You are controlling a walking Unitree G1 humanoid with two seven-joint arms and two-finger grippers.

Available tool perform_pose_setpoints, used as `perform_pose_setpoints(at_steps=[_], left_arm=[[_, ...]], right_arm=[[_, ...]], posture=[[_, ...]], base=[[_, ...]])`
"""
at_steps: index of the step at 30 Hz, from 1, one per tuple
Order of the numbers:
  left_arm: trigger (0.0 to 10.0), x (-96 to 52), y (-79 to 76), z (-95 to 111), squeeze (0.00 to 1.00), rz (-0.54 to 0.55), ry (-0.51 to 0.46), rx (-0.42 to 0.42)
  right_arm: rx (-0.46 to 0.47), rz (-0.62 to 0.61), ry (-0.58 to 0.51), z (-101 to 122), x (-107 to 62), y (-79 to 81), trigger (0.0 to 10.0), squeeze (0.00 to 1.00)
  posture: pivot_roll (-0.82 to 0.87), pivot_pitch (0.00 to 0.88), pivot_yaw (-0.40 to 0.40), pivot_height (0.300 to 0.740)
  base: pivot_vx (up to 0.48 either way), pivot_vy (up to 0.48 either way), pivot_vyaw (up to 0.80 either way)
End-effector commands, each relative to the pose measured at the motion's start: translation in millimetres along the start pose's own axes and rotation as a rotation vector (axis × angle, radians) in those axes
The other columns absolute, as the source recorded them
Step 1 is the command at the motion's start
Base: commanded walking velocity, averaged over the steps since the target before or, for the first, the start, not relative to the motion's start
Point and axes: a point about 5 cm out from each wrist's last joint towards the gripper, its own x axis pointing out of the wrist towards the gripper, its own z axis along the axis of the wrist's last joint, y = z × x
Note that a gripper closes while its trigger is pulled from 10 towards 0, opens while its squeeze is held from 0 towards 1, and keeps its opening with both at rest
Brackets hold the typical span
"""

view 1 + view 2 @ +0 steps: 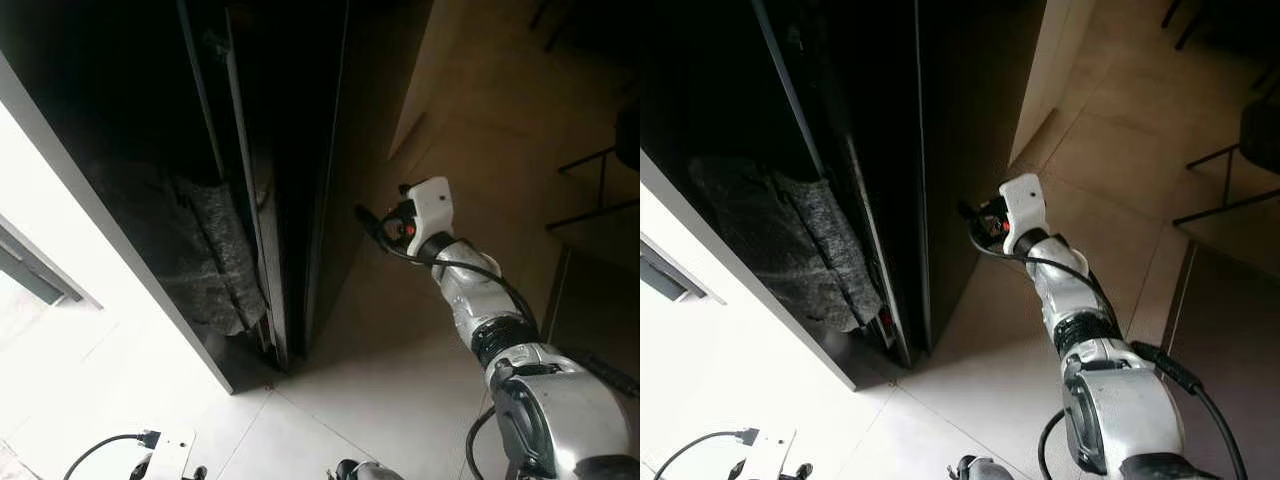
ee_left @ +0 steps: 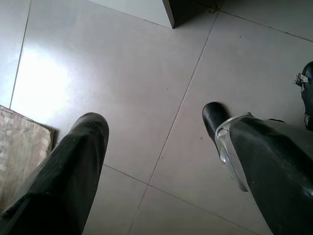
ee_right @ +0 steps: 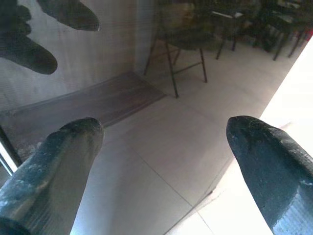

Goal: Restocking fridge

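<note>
Right pincer (image 3: 161, 161) spread wide by the dark fridge door (image 1: 960, 150); left pincer (image 2: 156, 161) likewise, interior murky

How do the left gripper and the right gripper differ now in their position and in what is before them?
The right gripper is raised on its outstretched arm, close to the dark fridge door; the left gripper hangs low and idle. The right gripper faces the door's glossy surface, which mirrors its fingers; the left gripper faces the pale tiled floor. Both are open and hold nothing.
</note>
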Motion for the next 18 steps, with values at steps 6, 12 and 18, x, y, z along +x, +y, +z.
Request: perform_pose_setpoints(at_steps=[6, 12, 18], left_arm=[[10.0, -3.8, 0.4, -13.8, 0.0, -0.004, 0.044, 0.019], [10.0, -3.6, 0.1, -13.3, 0.0, -0.005, 0.042, 0.017], [10.0, -3.2, -2.8, -12.0, 0.0, -0.006, 0.039, 0.012]], right_arm=[[0.044, 0.053, 0.018, 8.0, 11.8, 11.3, 10.0, 0.0], [0.066, 0.078, 0.023, 11.2, 17.9, 20.1, 10.0, 0.0], [0.08, 0.107, 0.038, 10.9, 22.3, 30.4, 10.0, 0.0]], posture=[[0.03, 0.188, -0.053, 0.74], [0.04, 0.183, -0.057, 0.74], [0.05, 0.179, -0.061, 0.74]], base=[[0.0, 0.0, 0.0], [0.0, 0.0, 0.0], [0.0, 0.0, 0.0]])
